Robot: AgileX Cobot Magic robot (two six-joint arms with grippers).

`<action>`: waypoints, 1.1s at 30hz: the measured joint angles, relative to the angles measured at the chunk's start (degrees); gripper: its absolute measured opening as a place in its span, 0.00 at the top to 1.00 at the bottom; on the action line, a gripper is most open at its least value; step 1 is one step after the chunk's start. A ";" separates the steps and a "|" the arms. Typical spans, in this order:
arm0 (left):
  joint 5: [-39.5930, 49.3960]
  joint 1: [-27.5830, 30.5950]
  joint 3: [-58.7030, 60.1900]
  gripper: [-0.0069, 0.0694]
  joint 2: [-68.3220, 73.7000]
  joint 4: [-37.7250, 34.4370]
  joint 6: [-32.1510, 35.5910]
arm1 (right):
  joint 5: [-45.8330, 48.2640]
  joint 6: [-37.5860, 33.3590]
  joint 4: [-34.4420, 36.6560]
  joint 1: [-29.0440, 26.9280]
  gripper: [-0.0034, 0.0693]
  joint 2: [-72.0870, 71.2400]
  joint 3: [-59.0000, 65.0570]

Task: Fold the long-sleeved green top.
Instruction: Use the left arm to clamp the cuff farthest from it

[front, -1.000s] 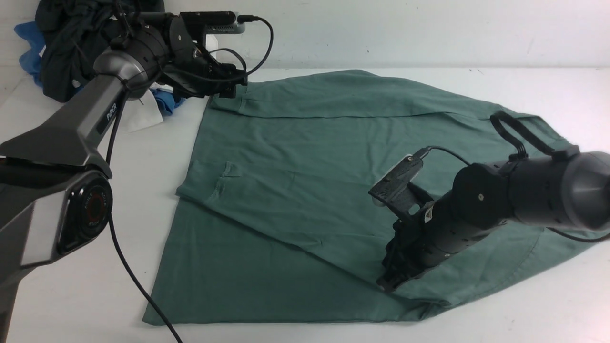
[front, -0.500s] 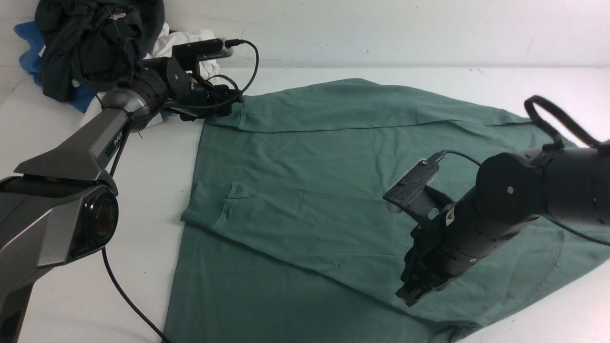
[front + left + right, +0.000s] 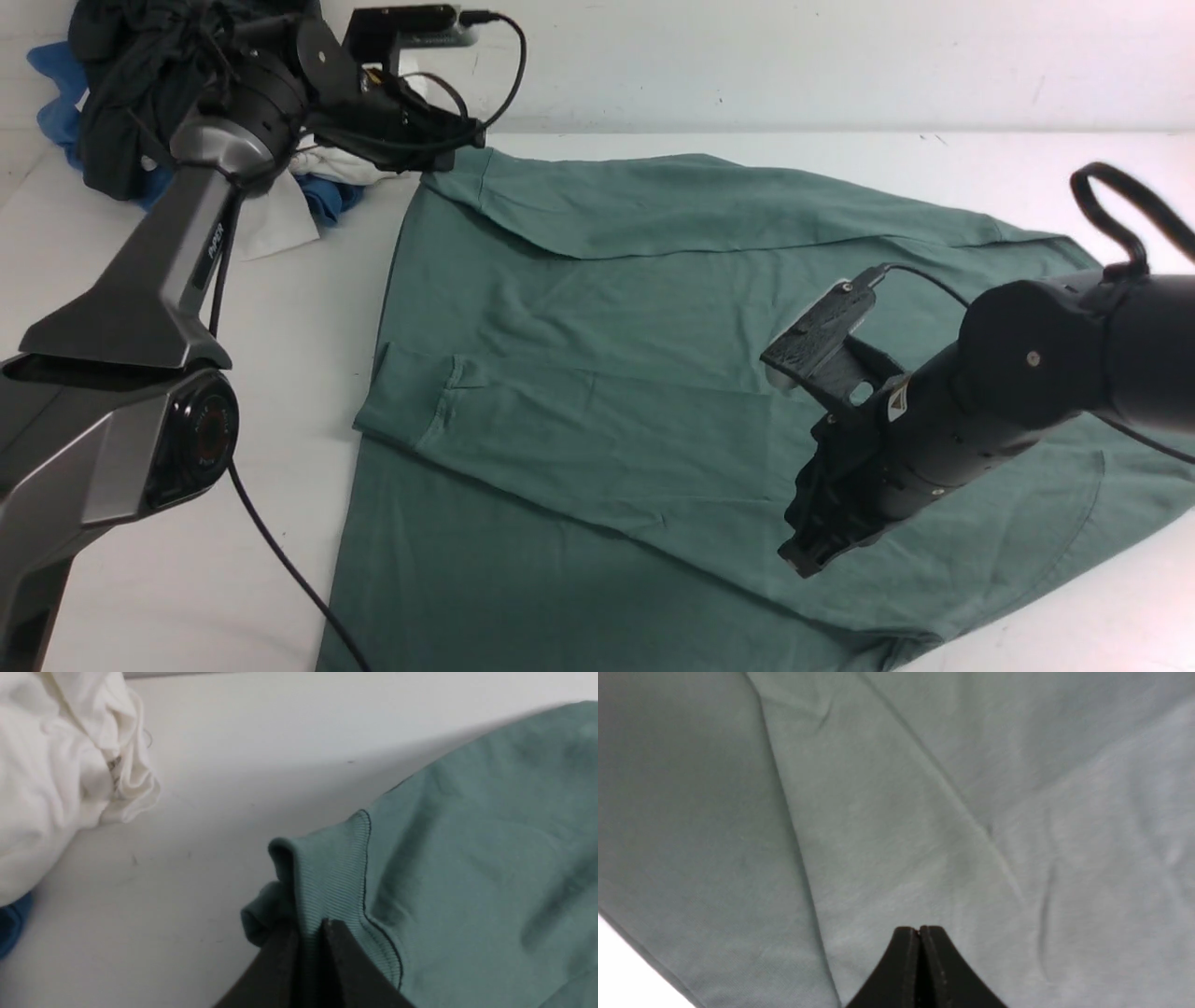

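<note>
the green top [image 3: 597, 373] lies spread over the middle of the table [image 3: 280, 308], reaching from about 11 o'clock to 4 o'clock, mostly flat. the left gripper [image 3: 467, 149] is out at 11 o'clock, and the left wrist view shows its fingers clamped on the ribbed cuff [image 3: 327, 877] of a sleeve, with the rib bunched just beyond the tips. the right gripper [image 3: 801, 558] is at about 4 o'clock over the body of the top. its fingers are pressed together with no cloth seen between them, and we cannot tell whether the tips touch the cloth. a second sleeve [image 3: 560, 439] already lies across the body, its cuff end toward 9 o'clock. we judge the step in hand is straightening the far sleeve, which already lies along the body's far edge. to do it well, we would lift the cuff only enough to clear the cloth. we would then carry it along that edge in a low arc, so the sleeve lies down straight and untwisted, well clear of the pile of clothes [image 3: 140, 93] at 10 o'clock near the gripper. the pinch looks close to the cuff's edge, so a sharp tug could slip it free; a slow pull seems safer. the right gripper could steady the body so the whole top does not drag.
</note>
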 joint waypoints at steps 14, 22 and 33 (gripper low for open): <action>-7.52 0.23 3.46 0.76 6.39 7.03 0.23 | 0.36 1.02 0.28 0.00 0.97 -2.05 0.00; -12.31 1.87 3.54 0.42 6.75 4.57 -1.87 | 0.49 1.02 0.28 0.00 0.97 -2.05 0.00; -12.06 2.28 3.43 0.66 8.59 2.06 -1.75 | -0.08 0.96 -0.19 0.00 0.97 -2.05 0.00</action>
